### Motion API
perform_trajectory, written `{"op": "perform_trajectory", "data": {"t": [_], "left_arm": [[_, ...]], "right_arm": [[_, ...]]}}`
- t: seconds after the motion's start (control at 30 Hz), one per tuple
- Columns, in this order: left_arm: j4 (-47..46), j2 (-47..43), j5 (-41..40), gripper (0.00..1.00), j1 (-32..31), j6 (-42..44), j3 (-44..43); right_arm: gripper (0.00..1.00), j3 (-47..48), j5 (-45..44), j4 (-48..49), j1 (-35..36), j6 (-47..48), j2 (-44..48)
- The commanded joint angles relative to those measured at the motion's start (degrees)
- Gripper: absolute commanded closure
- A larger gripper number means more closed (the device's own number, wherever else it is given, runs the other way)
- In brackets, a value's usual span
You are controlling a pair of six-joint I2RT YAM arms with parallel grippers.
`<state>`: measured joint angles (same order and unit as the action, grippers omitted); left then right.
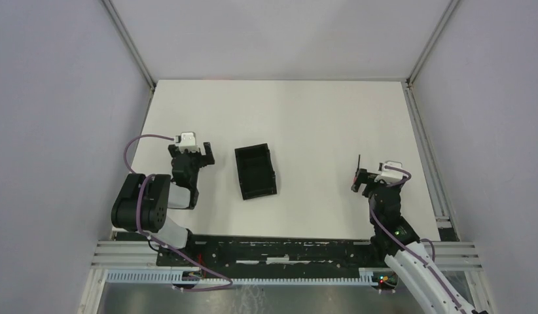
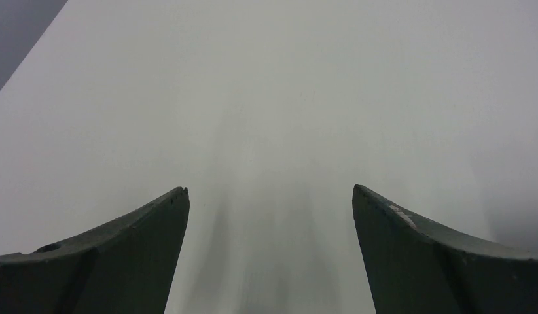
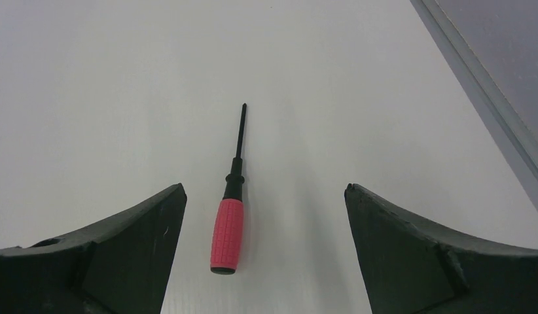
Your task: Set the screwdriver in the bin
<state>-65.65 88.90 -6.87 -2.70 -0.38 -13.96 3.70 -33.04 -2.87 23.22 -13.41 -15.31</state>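
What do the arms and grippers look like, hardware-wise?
Left arm and right arm: mostly black, white lower links; green light on the right. White module and purple cable at each wrist. Left gripper and right gripper: dark, curved, tapering fingers.

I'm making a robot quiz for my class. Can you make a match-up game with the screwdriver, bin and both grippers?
1 screwdriver
2 bin
3 left gripper
4 right gripper

A open over the screwdriver
B black, low walls
C red handle, lying flat
D open over white table

Pairs: 1-C, 2-B, 3-D, 4-A
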Motion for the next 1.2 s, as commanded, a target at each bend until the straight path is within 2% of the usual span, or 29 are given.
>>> {"op": "perform_trajectory", "data": {"t": [0.0, 0.13, 0.23, 0.33, 0.5, 0.6, 0.7, 0.83, 0.93, 1.0, 1.17], "left_arm": [[-1.6, -0.7, 0.5, 0.0, 0.2, -0.8, -0.2], [-1.6, -0.8, 0.5, 0.0, 0.2, -0.8, -0.3], [-1.6, -0.8, 0.5, 0.0, 0.2, -0.8, -0.3], [-1.6, -0.8, 0.5, 0.0, 0.2, -0.8, -0.3], [-1.6, -0.8, 0.5, 0.0, 0.2, -0.9, -0.2], [-1.6, -0.7, 0.5, 0.0, 0.2, -0.9, -0.3], [-1.6, -0.8, 0.5, 0.0, 0.2, -0.9, -0.3], [-1.6, -0.7, 0.5, 0.0, 0.2, -0.9, -0.2], [-1.6, -0.7, 0.5, 0.0, 0.2, -0.9, -0.2], [-1.6, -0.8, 0.4, 0.0, 0.2, -0.9, -0.3], [-1.6, -0.8, 0.5, 0.0, 0.2, -0.9, -0.3]], "right_arm": [[0.02, 9.4, 0.5, -0.5, 0.0, 1.3, -4.6], [0.02, 22.2, -1.4, -9.4, -0.1, 0.7, -15.9], [0.02, 34.5, -4.5, -21.6, -0.3, -2.6, -28.0], [0.02, 43.9, -1.6, -31.3, -0.5, -4.6, -40.4], [0.04, 44.8, 9.3, -30.9, -2.8, -3.9, -50.2], [0.05, 43.1, 12.1, -28.9, -5.0, -3.4, -55.3], [0.12, 41.4, 16.0, -25.8, -7.9, -2.1, -60.2], [0.23, 39.0, 19.3, -22.4, -10.0, -1.1, -65.8], [0.37, 37.1, 21.9, -19.4, -11.3, -0.5, -68.9], [0.5, 36.8, 22.8, -18.6, -11.8, 0.2, -70.6], [0.95, 40.4, 23.4, -21.9, -12.6, 1.8, -72.5]]}}
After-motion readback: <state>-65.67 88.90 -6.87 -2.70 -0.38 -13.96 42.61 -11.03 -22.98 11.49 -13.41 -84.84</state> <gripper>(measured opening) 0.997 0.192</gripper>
